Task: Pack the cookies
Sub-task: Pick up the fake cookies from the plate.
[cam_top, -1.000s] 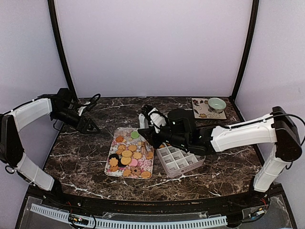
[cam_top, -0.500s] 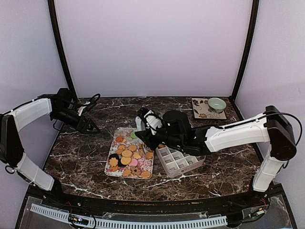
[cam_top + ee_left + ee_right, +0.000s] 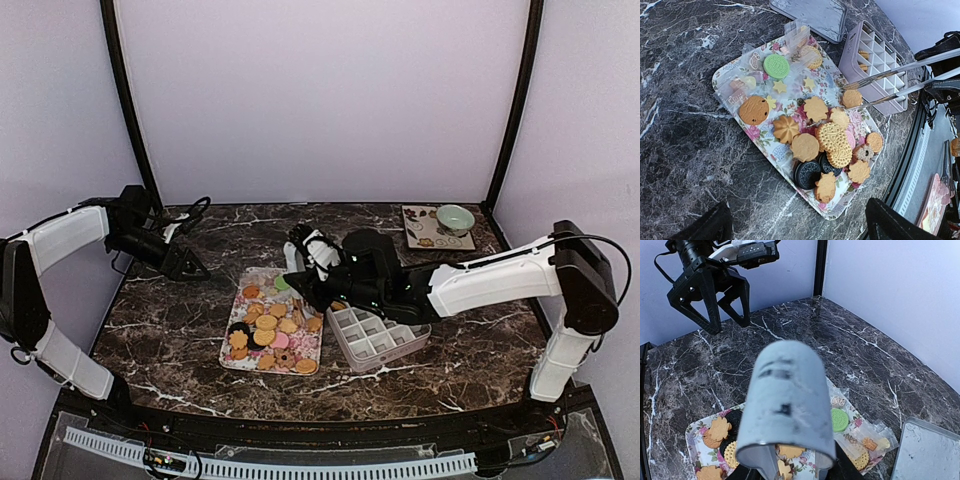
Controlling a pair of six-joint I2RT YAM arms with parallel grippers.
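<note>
A dark marble table (image 3: 170, 325) carries everything. The two arms reach over it from either side. The right arm (image 3: 500, 280) stretches left across the box to the tray's far end. The left arm (image 3: 60, 235) stays over the far left of the table.

The left gripper (image 3: 728, 320) hangs with its jaws spread wide and nothing between them, well apart from the tray. The right gripper (image 3: 312, 288) is clamped on the tongs (image 3: 910, 65).

A floral tray (image 3: 754, 134) lies mid-table, with a lilac divided box (image 3: 854, 47) just beside its right edge. A grey lid (image 3: 810, 15) lies flat behind the box. A small plate (image 3: 415, 232) with a green bowl (image 3: 455, 217) sits in the far right corner.

Most of the cookies (image 3: 805, 146) are piled on the tray, tan ones with a green one (image 3: 776, 65) and two dark ones (image 3: 807, 173). A few tan pieces (image 3: 863, 54) sit in the box's compartments. One tan cookie (image 3: 852, 98) lies between the tong tips at the tray's edge by the box. Whether the tips pinch it is unclear.
</note>
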